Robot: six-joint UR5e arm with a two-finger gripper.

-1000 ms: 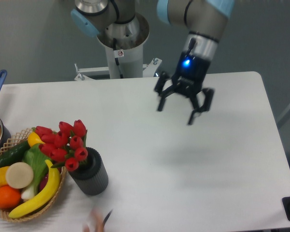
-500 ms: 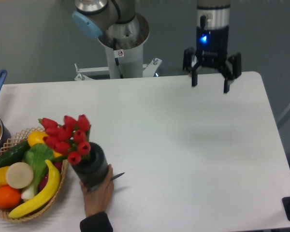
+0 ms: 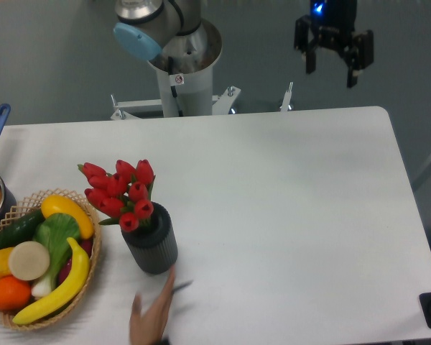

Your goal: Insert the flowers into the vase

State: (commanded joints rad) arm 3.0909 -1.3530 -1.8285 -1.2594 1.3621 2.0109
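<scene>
Red flowers [image 3: 121, 193] already sit in the vase [image 3: 151, 238], one bunch, one vase, near the table's [image 3: 287, 215] front-left beside one basket [image 3: 36, 266]. Gripper [image 3: 333, 56] hangs high above the far edge, jaws spread, empty. Risk: one human hand [image 3: 149, 320] just beside the vase could knock it over.
</scene>
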